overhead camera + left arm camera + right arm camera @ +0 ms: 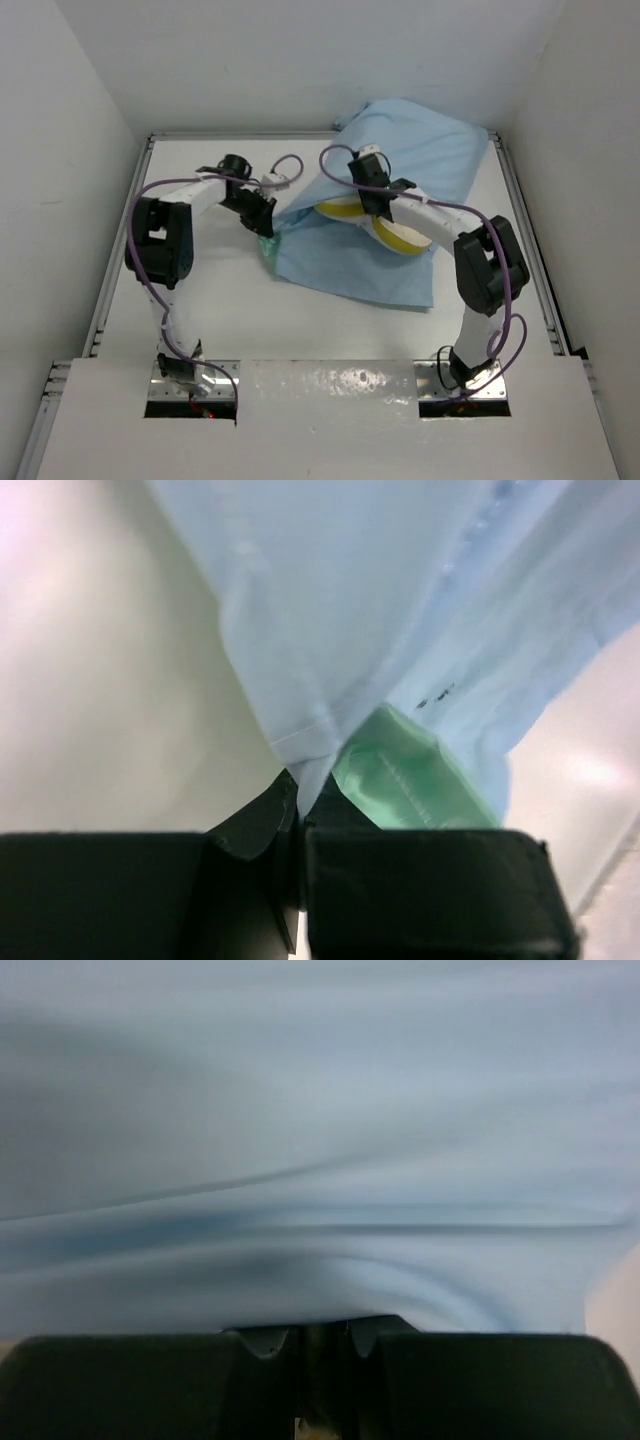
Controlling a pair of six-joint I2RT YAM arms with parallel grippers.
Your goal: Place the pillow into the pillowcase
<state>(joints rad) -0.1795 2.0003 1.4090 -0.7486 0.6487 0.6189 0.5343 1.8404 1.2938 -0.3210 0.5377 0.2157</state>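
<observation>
Jaws of the left gripper (300, 792) are pressed together on a hem corner of the pillowcase (400, 600). Just at 6 o'clock of that pinch, the shiny green side of the cloth shows. In the top view this pinched corner is at the 9 o'clock end of the pillowcase (350, 265). The near part of the cloth lies flat and light blue on the table (220, 310), around the middle.

A little farther, the pillow (402, 238) is partly under the blue cloth. Its cream face and yellow edge band look out on both sides of the right arm.

The right gripper (376, 186) is above the pillow, toward 12 o'clock from the table middle. In its wrist view the jaws are drawn almost together on the blue cloth, and the creases bend around the tips. The cloth fills nearly all of that view.

Beyond it, the rest of the pillowcase is heaped toward 1 o'clock, up to the far corner of the table.
</observation>
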